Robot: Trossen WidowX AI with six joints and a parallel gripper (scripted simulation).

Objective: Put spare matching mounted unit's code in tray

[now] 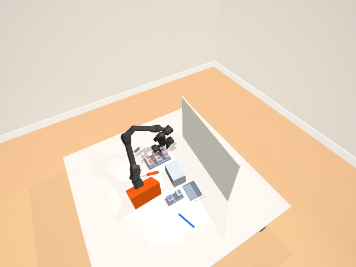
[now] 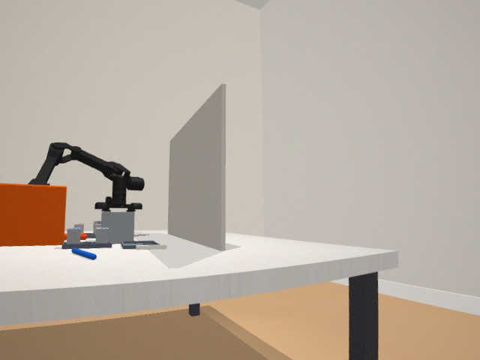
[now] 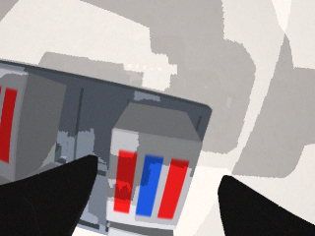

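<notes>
The mounted unit, a large grey box (image 1: 174,169) (image 2: 118,227), stands mid-table; its back is hidden in these views. The spare with red, blue, red stripes (image 1: 163,149) (image 3: 150,184) sits upright at the far end of the spares rack (image 1: 159,164) (image 3: 88,105). My gripper (image 1: 163,146) (image 3: 160,176) is open, pointing down over that spare. In the wrist view one finger is on each side of it, with gaps visible. In the exterior view the fingertips are hidden behind the unit. The shallow grey tray (image 1: 189,192) is empty, in front of the unit.
Other striped spares (image 1: 158,158) (image 3: 36,123) share the rack. A smaller rack holds two blocks (image 1: 169,198) (image 1: 178,192) beside the tray. A tall grey panel (image 1: 209,149) (image 2: 197,174) stands behind. An orange box (image 1: 146,195), an orange-handled tool (image 1: 152,173) and a blue rod (image 1: 186,220) (image 2: 84,253) are there too.
</notes>
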